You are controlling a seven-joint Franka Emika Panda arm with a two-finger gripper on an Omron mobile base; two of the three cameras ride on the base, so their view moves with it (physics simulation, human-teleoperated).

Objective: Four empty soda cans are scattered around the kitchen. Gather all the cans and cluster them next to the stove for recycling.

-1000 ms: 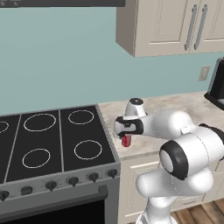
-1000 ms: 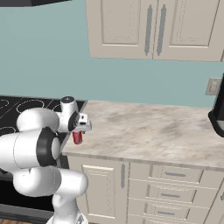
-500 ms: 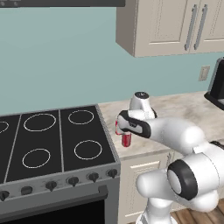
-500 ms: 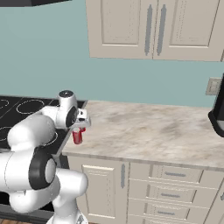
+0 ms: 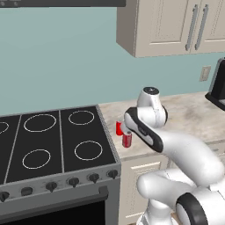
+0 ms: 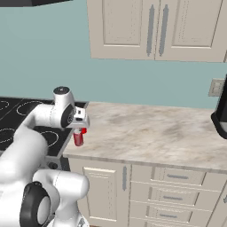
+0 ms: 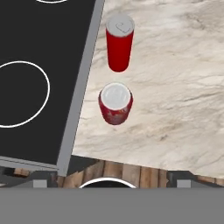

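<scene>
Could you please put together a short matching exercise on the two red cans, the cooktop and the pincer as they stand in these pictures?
Things:
1. Red soda can nearer the counter's front edge
2. Red soda can farther back on the counter
3. Flat black cooktop with white burner rings
4. White arm's pincer

Descriptions:
A. Open, holding nothing, above the cans
B. Upright, directly below the hand camera
C. Left of the marbled beige counter
D. Upright, beside the stove's edge, behind the other can

Pairs: 1-B, 2-D, 3-C, 4-A
</scene>
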